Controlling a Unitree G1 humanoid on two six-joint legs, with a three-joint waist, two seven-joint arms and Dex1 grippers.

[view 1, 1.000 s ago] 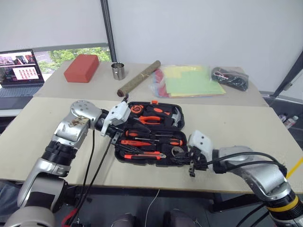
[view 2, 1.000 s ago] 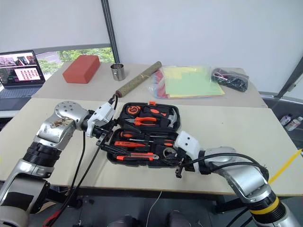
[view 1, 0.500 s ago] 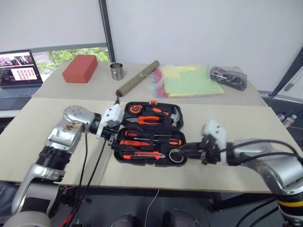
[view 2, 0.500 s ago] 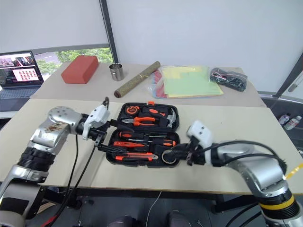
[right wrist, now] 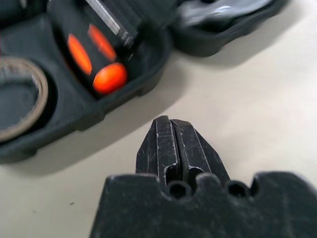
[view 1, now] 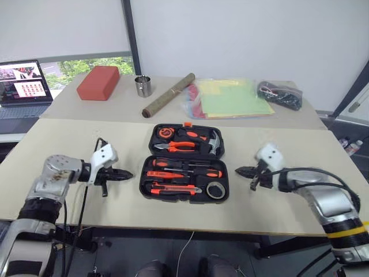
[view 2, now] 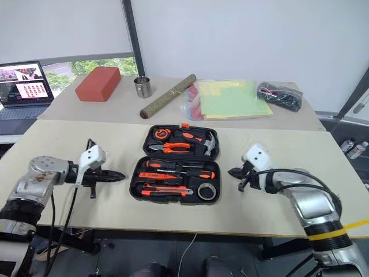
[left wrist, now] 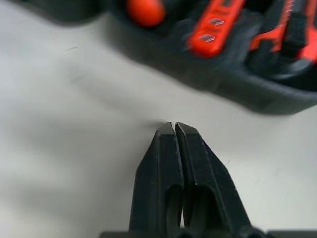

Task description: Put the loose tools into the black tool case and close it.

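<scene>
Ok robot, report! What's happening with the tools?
Both grippers, left and right, shut, empty, beside the case. Tools inside, lid open. Nothing in the way.

tools [view 1: 183, 172] in open case [view 1: 145, 186] on table [view 1: 69, 141]

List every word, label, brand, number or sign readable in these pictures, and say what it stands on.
No text can be read anywhere.
Laptop screen: shows pictures and small lines, too small to read.
Tape measure in the black tool case: any label is too small to read.
Coloured folders on the far table: no lettering can be made out.
Red block and metal cup: no markings visible.
</scene>
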